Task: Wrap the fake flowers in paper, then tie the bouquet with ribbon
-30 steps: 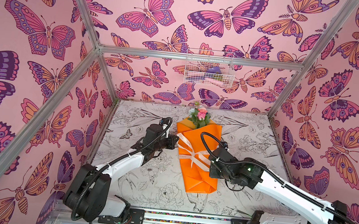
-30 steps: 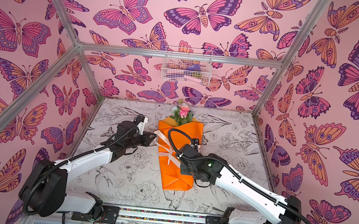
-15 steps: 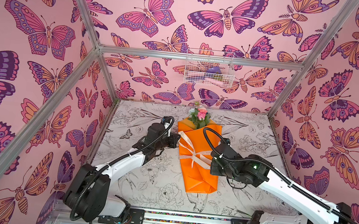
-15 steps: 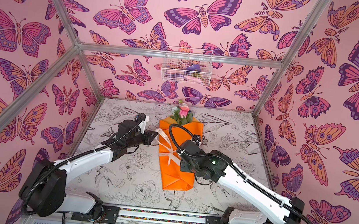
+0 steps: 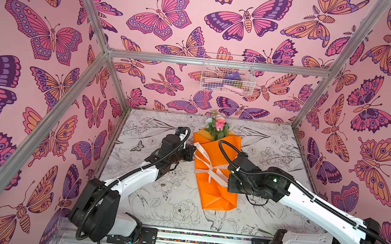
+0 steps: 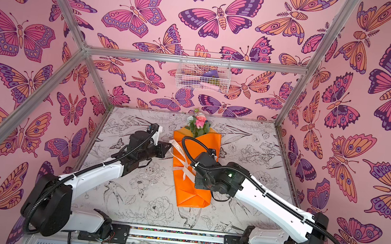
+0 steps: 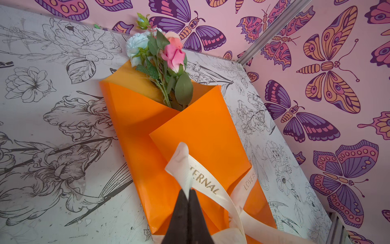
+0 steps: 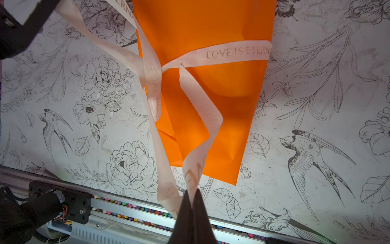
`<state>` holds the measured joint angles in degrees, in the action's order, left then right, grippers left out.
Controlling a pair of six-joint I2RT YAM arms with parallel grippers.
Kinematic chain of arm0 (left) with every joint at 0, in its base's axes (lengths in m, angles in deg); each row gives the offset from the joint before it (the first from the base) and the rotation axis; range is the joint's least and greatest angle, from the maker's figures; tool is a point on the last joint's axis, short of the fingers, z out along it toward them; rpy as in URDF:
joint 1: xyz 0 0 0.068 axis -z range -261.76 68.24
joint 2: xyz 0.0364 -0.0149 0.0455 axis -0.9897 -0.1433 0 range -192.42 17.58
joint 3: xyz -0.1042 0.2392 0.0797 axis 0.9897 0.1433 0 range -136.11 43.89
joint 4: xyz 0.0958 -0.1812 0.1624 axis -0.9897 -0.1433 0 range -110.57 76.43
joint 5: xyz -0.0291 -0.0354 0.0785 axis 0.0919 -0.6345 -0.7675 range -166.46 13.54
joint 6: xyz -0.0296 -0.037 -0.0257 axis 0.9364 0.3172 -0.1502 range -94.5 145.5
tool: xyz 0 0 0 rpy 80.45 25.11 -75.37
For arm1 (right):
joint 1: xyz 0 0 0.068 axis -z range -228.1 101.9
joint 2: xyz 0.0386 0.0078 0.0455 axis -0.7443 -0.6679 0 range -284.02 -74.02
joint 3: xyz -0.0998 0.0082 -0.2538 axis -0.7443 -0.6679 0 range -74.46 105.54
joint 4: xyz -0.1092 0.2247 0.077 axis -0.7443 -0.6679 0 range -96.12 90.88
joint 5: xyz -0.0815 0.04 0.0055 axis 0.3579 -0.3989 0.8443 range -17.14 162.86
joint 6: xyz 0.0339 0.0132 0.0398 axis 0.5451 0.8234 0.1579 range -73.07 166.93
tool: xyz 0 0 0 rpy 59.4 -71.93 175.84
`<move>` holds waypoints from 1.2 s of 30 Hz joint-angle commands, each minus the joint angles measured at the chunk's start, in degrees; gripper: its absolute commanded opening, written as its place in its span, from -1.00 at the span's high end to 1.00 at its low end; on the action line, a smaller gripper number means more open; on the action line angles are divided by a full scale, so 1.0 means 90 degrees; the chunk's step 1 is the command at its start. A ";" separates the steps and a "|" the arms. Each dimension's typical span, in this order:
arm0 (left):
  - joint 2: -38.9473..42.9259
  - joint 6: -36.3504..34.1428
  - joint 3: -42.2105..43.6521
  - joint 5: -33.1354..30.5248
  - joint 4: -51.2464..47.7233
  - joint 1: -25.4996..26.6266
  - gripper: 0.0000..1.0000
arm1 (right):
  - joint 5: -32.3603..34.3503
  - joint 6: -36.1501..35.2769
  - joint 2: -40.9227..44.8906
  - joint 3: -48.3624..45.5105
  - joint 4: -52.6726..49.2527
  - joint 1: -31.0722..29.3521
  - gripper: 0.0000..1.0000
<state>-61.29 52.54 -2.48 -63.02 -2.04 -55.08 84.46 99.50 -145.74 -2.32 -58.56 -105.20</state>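
The bouquet of fake flowers point(image 5: 216, 197) point(image 6: 191, 192) lies lengthwise mid-table in both top views, wrapped in orange paper point(image 7: 200, 131) point(image 8: 211, 21). Its pink and pale roses point(image 5: 217, 125) point(image 7: 166, 52) point at the back wall. A cream lettered ribbon point(image 5: 202, 153) point(image 6: 178, 150) point(image 8: 236, 52) circles the wrap and crosses itself on the wrap's front, left of its middle. My left gripper point(image 5: 193, 152) point(image 6: 170, 147) point(image 7: 189, 190) is shut on one ribbon strand beside the wrap's left edge. My right gripper point(image 8: 193, 191) is shut on the other strand, held above the wrap's lower half; its arm hides it in both top views.
The flower-printed table point(image 5: 155, 198) is enclosed by butterfly-patterned walls left, right and behind. A white wire basket point(image 5: 227, 77) hangs on the back wall. A metal rail point(image 5: 201, 238) point(image 8: 130, 209) with both arm bases runs along the front edge.
The right arm has shifted slightly over the wrap, still pinching its ribbon strand. The left gripper has barely moved and keeps its strand.
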 commanded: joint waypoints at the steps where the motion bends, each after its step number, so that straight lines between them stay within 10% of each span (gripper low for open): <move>1: 0.0025 -0.0039 -0.0168 -0.0143 -0.0011 0.0051 1.00 | -0.0272 0.0181 0.0024 0.0234 -0.0403 -0.0038 1.00; 19: 0.0088 -0.0037 -0.0123 -0.0383 0.0118 0.0208 1.00 | -0.0017 0.0671 0.0377 0.0458 -0.1076 -0.0270 1.00; 36: 0.0277 0.0022 0.0074 -0.0218 0.0174 0.0263 1.00 | 0.1171 -0.0229 0.0107 -0.0428 0.1011 -0.0131 1.00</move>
<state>-60.50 52.76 -2.98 -65.76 -1.60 -53.12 91.91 99.70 -144.91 -4.44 -54.63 -106.95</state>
